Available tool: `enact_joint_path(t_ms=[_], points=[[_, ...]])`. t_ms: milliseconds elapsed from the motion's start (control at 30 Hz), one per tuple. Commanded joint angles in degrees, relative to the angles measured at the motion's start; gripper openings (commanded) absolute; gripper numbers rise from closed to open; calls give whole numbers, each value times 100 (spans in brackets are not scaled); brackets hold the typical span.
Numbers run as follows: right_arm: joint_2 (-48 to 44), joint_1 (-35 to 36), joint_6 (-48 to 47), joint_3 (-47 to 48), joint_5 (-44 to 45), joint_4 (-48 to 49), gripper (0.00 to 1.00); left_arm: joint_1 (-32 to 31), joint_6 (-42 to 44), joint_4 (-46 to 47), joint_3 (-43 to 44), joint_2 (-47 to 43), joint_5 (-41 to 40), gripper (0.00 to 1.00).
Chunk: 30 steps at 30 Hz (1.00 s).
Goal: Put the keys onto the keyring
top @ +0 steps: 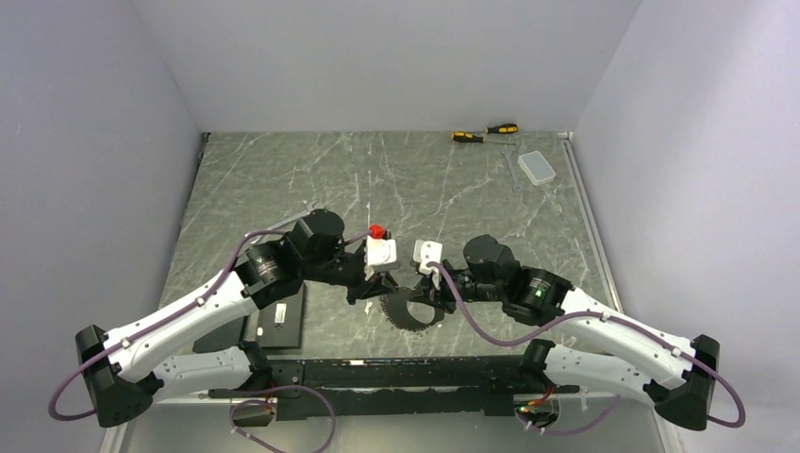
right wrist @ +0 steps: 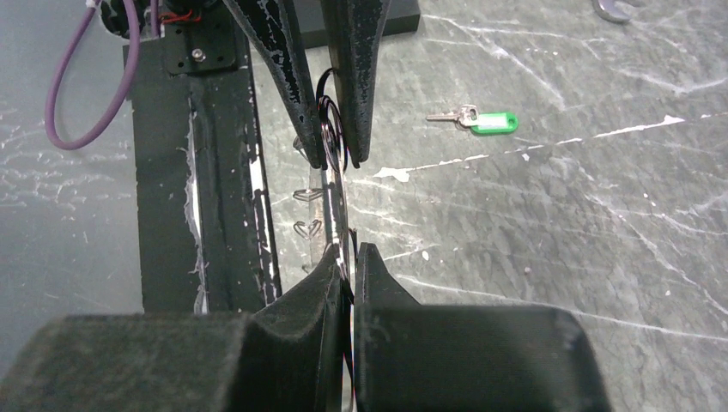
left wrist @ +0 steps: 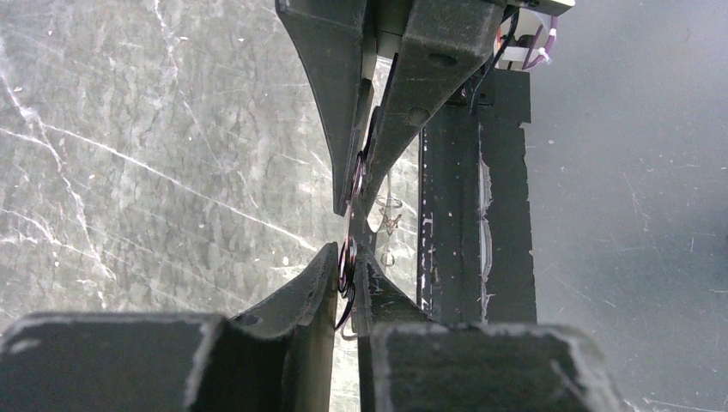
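**Near the front edge, both grippers on one ring**

Close to the near edge of the grey marbled table (top: 283,189), about midway along it, the keyring (top: 411,324) hangs between the two arms, off the surface. It is a thin, dark ring with a toothed rim. The left gripper (top: 385,296) pinches it on one side and the right gripper (top: 436,300) close by on the same side. Both wrist views look along the ring edge-on. In each, the camera's own fingers (left wrist: 322,279) are drawn in narrow on the dark wire, and the other arm's fingers are squeezed on it from the far side. Neither pair shows more than a sliver of gap.

The key (right wrist: 481,121) is not on the ring. It lies flat on the table, well apart from both grippers and farther in from the near edge than the ring. Its small silver blade points toward the left gripper and its bright green head points away. Only the right wrist view shows it; in the top view it is probably hidden under the left arm, though I cannot be sure.

A black rail (right wrist: 167,172) runs along the near edge, just beside the ring. A flat black box (top: 281,319) sits by the left arm. Near the far right corner lie two yellow-and-black screwdrivers (top: 486,133) and a pale lidded box (top: 539,168).
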Motion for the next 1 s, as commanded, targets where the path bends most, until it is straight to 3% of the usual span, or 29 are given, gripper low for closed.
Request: enact_joint_path(t_ms=[0, 433, 667, 767, 800, 900, 967], points=[[41, 12, -97, 369, -89, -288, 0, -25, -71, 233, 72, -39, 83, 13], [269, -26, -156, 694, -174, -756, 0, -25, -178, 348, -49, -73, 152, 26], [235, -28, -168, 739, -202, -814, 0, -21, -166, 356, -100, -79, 111, 10], [196, -41, -151, 724, -196, -783, 0, -22, -145, 323, -109, -71, 171, 9], [191, -41, -137, 723, -181, -782, 0, -28, -132, 288, -99, -68, 191, 12], [190, -53, -125, 740, -104, -805, 0, -23, -92, 119, -60, -144, 137, 36], [178, -52, -130, 729, -38, -816, 0, -23, -128, 89, -95, -270, 60, 46]])
